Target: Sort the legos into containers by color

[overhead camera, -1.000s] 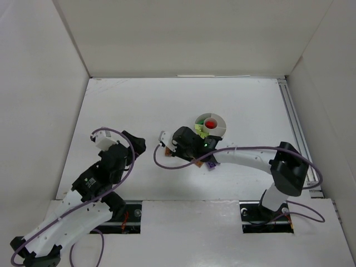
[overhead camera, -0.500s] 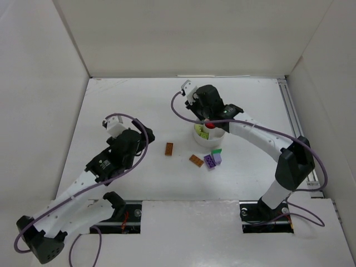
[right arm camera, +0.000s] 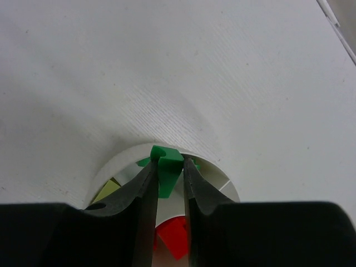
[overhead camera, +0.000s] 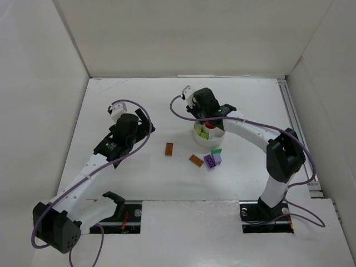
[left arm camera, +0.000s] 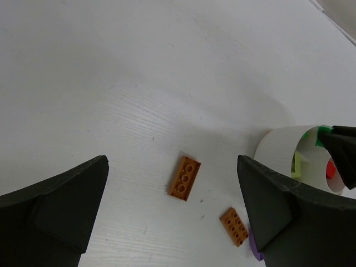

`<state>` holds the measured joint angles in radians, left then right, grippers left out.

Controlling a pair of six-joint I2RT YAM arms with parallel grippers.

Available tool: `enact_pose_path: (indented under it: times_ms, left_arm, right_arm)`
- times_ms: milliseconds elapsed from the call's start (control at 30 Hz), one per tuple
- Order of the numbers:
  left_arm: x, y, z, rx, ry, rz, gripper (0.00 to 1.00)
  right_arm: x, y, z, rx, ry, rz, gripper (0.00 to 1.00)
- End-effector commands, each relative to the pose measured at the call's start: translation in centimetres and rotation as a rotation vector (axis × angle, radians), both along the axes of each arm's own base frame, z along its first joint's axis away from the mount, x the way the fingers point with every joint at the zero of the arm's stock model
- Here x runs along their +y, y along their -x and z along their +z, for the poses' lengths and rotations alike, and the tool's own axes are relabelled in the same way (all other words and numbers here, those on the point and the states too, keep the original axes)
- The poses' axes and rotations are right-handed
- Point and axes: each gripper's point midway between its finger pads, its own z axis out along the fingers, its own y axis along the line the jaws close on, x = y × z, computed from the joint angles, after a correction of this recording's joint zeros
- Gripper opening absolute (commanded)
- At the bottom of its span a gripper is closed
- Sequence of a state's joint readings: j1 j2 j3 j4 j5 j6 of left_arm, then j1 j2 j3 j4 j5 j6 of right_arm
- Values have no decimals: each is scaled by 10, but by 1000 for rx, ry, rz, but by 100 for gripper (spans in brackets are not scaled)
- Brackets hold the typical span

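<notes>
The round white tub (overhead camera: 199,137) stands mid-table under my right gripper (overhead camera: 207,118). In the right wrist view my right gripper (right arm camera: 168,161) is shut on a green lego (right arm camera: 167,169) over the tub's far rim (right arm camera: 125,161); a red lego (right arm camera: 173,236) and a yellow-green one (right arm camera: 108,192) lie in compartments below. My left gripper (left arm camera: 172,183) is open above the table. An orange-brown brick (left arm camera: 185,177) lies between its fingers and a second one (left arm camera: 233,226) to the right. On the table lie those two bricks (overhead camera: 169,148) (overhead camera: 196,160), purple legos (overhead camera: 211,161) and a green one (overhead camera: 216,151).
White walls enclose the table on three sides. A metal rail (overhead camera: 295,133) runs along the right edge. Purple cables loop off both arms.
My right arm swung from the loose bricks up to the tub with a green lego and now hovers over it. My left arm reached forward and right.
</notes>
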<state>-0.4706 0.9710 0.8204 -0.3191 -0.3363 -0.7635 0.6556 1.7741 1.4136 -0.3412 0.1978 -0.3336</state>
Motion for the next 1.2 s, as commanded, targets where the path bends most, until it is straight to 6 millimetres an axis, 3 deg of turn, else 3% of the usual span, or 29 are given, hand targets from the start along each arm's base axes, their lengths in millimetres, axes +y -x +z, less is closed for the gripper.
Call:
enact_pose_path:
  times_ms: [0,133,200,267,333,433,567,600,667,700,767,800,833,900,933,1000,1033,1167]
  left_arm:
    - [-9,-9,17,-43,7,-57,100]
    - [-15,-12,9,-15,-1,-80,100]
    - [-14,-14,6,-3,-1,-78,100]
    - [-16,-13,2,9,-7,-93,100]
    - [-18,-14,-1,20,-6,-101,100]
    - [-22,-13,-4,33,-5,-126,100]
    - [-26,-13,-2,28,11,-146,100]
    - [-28,-12,-2,30,16,-153,100]
    - [-30,-13,0,22,25,-162,100]
    - [-33,-12,-3,34,29,-174,100]
    - [-38,-12,-1,28,47,-195,100]
    - [-39,-11,-5,30,44,-209,100]
    - [-40,-13,-3,22,47,-210,100]
    - [-46,-10,-6,29,65,-239,100]
    - [-45,-9,-10,38,62,-239,100]
    - [-49,-8,-8,29,69,-264,100]
    - [-48,-7,-12,38,66,-264,100]
    - [-52,-3,-16,55,78,-289,100]
  right_arm:
    - [-7,-2,15,-35,-33,-38,26]
    - [-10,-1,11,-28,-35,-61,28]
    - [-11,1,7,-19,-29,-61,34]
    - [-12,2,19,-36,-53,-67,49]
    - [-13,3,25,-52,-65,-67,53]
    - [-18,8,50,-92,-108,-88,56]
    - [-29,17,66,-117,-139,-131,57]
    - [-33,23,75,-121,-172,-147,61]
    - [-48,31,80,-120,-187,-230,63]
    - [-58,44,81,-94,-218,-283,65]
    - [-73,60,78,-74,-249,-356,69]
    - [-81,73,61,-38,-246,-379,72]
    - [-91,88,68,-32,-316,-438,79]
    - [-96,106,60,5,-362,-455,88]
    - [-103,121,46,38,-381,-468,88]
    - [-102,136,32,81,-402,-445,90]
    - [-104,145,13,117,-396,-445,92]
    - [-94,159,-11,160,-447,-431,93]
